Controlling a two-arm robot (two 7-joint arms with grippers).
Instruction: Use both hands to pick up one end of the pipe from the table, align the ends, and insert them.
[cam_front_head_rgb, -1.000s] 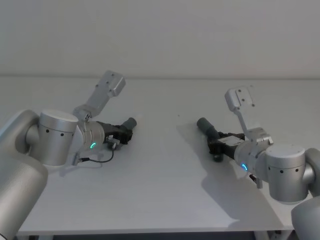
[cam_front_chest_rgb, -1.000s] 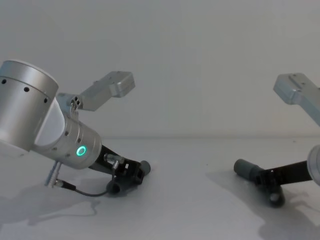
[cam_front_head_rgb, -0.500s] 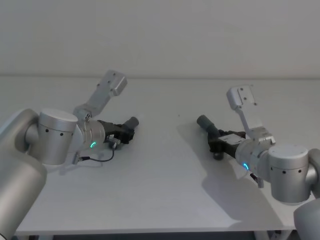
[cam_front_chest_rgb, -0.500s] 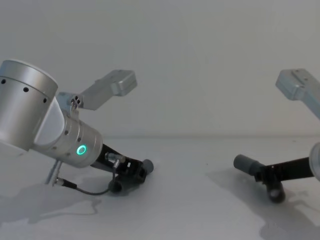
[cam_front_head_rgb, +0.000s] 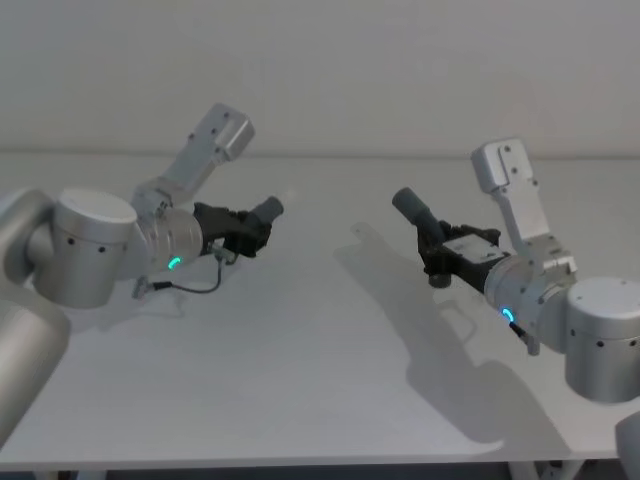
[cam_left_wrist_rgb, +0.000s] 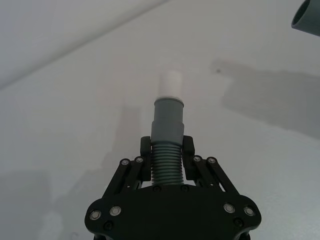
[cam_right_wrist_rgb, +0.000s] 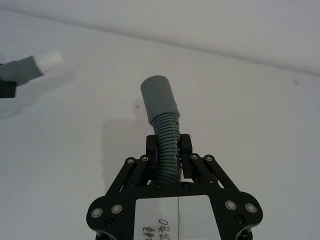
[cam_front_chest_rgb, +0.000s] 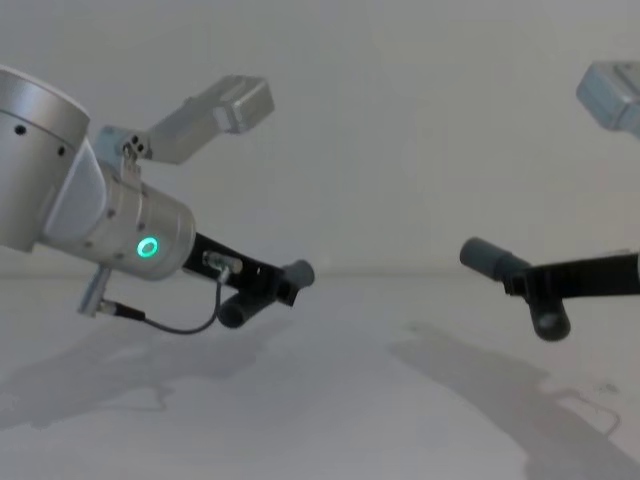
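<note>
**Both halves in the air, and a joint that could go crooked**

I am holding both halves clear of the plain matte white table (cam_front_head_rgb: 300, 380), well apart from each other. My black two-fingered left gripper (cam_left_wrist_rgb: 166, 150) is clamping the ribbed middle of the short dark-grey plastic left pipe piece (cam_left_wrist_rgb: 167, 122) over the table's left side, nearer the far edge. Its narrow white stub (cam_left_wrist_rgb: 169, 82) is pointing out ahead. My black two-fingered right gripper (cam_right_wrist_rgb: 168, 147) is pinching the ribs of the dark-grey right pipe piece (cam_right_wrist_rgb: 165, 122) toward the right edge, with its smooth grey collar (cam_right_wrist_rgb: 159, 97) leading.

The trouble I am expecting is misalignment. The two ends are not lying on one line, and the right piece is leaning off to one side of my grip. If I am bringing them together at an angle, the stub will likely be catching the collar's rim instead of entering. Pushing harder could be flexing the ribs or sliding a piece back through my fingers, since I am gripping corrugations.

I am seeing only partly into the collar's mouth, so I cannot judge the fit. The rear bend of each piece is sitting behind my own fingers. From my left wrist, the far collar is being cut off at the frame's corner.
</note>
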